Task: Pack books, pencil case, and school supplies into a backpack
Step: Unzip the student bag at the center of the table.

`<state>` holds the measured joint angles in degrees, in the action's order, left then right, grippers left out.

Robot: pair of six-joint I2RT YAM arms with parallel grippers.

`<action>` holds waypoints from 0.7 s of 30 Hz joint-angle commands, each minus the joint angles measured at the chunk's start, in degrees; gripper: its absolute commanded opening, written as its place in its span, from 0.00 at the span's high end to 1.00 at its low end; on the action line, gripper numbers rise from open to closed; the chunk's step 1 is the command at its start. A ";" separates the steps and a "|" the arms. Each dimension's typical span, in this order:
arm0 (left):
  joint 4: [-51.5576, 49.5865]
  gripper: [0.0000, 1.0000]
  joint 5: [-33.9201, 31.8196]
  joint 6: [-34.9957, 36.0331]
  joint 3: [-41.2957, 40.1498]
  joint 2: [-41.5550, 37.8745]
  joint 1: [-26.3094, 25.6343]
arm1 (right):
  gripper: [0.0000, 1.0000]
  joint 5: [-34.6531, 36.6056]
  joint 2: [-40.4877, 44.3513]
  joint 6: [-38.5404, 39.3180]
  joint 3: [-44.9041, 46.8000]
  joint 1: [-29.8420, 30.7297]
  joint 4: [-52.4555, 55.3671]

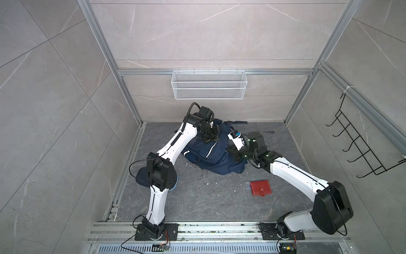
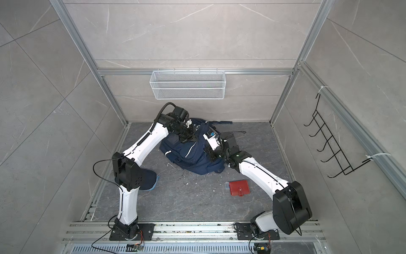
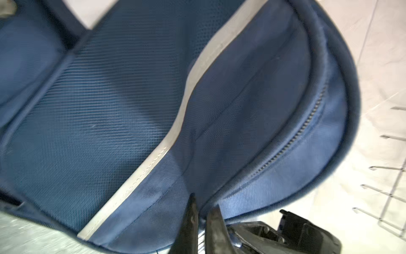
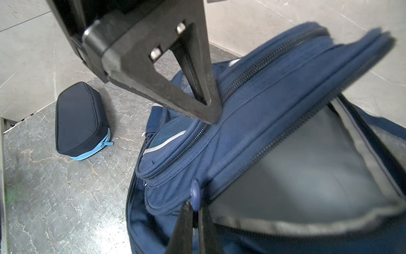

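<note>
The backpack [image 1: 211, 156] lies slumped on the dark floor, and everything else I place from it. In my right wrist view its main compartment [image 4: 307, 176] gapes open on a grey lining, too blurred to make out further. Two closed zipper lines run along its front pockets.

The pencil case [image 4: 79, 118] lies flat on the floor, well apart from the backpack on its left side and nearer my bases. In both top views my left elbow covers most of it, leaving only part of its navy body and light-blue edge [image 2: 153, 182] showing.

My left gripper [image 3: 203, 211] sits on the far top part of the backpack. Its jaws are squeezed nearly together on a fold of the bag's fabric, just beside a zipper. My right gripper [image 4: 195, 211] is at the backpack's right side, by the open mouth. Its jaws are closed tight on a small blue zipper pull [image 4: 195, 193], which pokes up from between the fingertips.

The red case [image 1: 260, 187] lies flat with its snap strap up, apart from the backpack on its near right side. A clear plastic piece [image 1: 247, 185] lies just beside the red case, on the case's left edge.
</note>
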<state>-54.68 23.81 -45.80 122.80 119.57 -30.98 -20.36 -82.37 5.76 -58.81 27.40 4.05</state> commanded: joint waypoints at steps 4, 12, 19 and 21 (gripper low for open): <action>15.82 1.00 2.11 -12.94 6.93 -1.95 4.06 | 1.00 -2.76 0.41 0.60 0.63 4.12 3.14; 23.75 1.00 1.02 -25.62 9.14 -0.04 5.23 | 1.00 6.36 -0.25 2.44 1.87 12.19 0.35; 27.93 1.00 -1.07 -33.04 10.32 0.13 4.72 | 1.00 20.29 -3.11 7.25 -1.43 21.85 -1.99; 28.03 1.00 -1.70 -33.84 10.55 0.05 4.71 | 1.00 21.32 -4.12 7.19 -2.97 23.60 -2.75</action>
<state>-46.22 26.24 -73.49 127.61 121.36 -27.77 3.27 -85.12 11.49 -59.90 45.84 -1.06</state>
